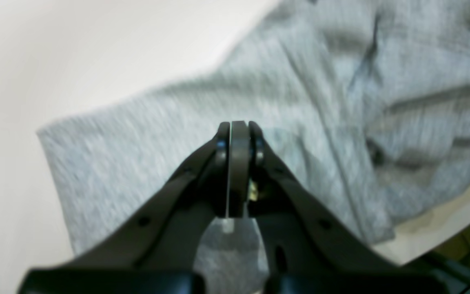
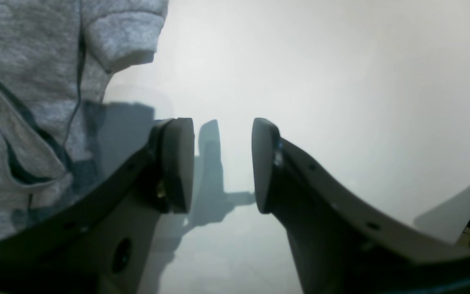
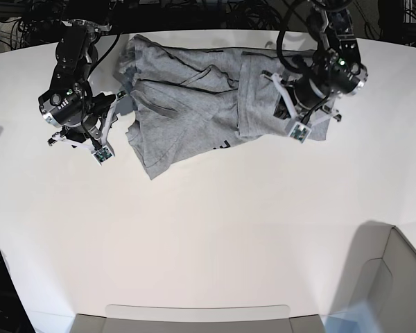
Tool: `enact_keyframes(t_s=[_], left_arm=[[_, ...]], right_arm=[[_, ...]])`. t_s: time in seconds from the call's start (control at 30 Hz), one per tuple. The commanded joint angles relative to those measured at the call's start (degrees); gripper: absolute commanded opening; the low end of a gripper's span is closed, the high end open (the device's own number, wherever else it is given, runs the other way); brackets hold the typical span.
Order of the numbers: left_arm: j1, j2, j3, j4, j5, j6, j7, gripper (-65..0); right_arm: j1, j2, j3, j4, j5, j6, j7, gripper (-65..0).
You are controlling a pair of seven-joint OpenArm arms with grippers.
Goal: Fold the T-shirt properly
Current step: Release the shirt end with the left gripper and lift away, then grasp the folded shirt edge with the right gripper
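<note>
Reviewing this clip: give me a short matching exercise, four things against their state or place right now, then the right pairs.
Things:
1. left gripper
2. right gripper
3. T-shirt
4. table

States or places:
A. jaws apart, over bare white surface beside a sleeve
B. white, mostly bare toward the camera
C. crumpled, grey, lying between the arms
D. jaws together, above grey cloth

Pairs: 1-D, 2-A, 3-C, 4-B
</note>
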Motion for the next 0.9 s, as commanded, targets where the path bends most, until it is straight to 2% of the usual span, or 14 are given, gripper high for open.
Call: enact_keyframes(t_s=[0.0,0.17,0.3,0.37,0.53,0.7,0.87], left_arm=[[0.65,-0.14,-2.02,1.04,-0.07,0.12,-1.53,-65.0],[2.15,-0.05,-8.79,1.04,-0.07,0.12,-2.5,-65.0],[2.24,-0.05,-11.96,1.04,-0.07,0.12,-1.97,-65.0],[2.94,-0.14,-11.96,0.95,-0.07,0.12,-1.97,-65.0],[3.99,-0.05,-11.96,0.95,-0.07,0.12,-2.06,-65.0],[4.52,-0.14,-11.96,0.95,-0.07,0.12,-2.41,-65.0],[4.52,-0.14,-11.52,0.95,-0.07,0.12,-1.97,-65.0]], right_arm=[[0.91,0.13,0.1,1.11,0.04,0.65,0.19,-41.0],[0.83,-0.22,0.19,2.17,0.21,0.65,0.19,-41.0],[0.91,-3.3,1.07,4.98,0.21,0.65,0.19,-41.0],[0.91,-5.59,1.51,6.47,0.21,0.65,0.1,-41.0],[1.27,-9.01,1.24,7.97,0.21,0.65,-0.6,-41.0],[2.06,-9.28,1.16,7.88,0.21,0.65,-4.52,-41.0],[2.06,-9.19,1.33,7.88,0.21,0.65,-4.52,-41.0]])
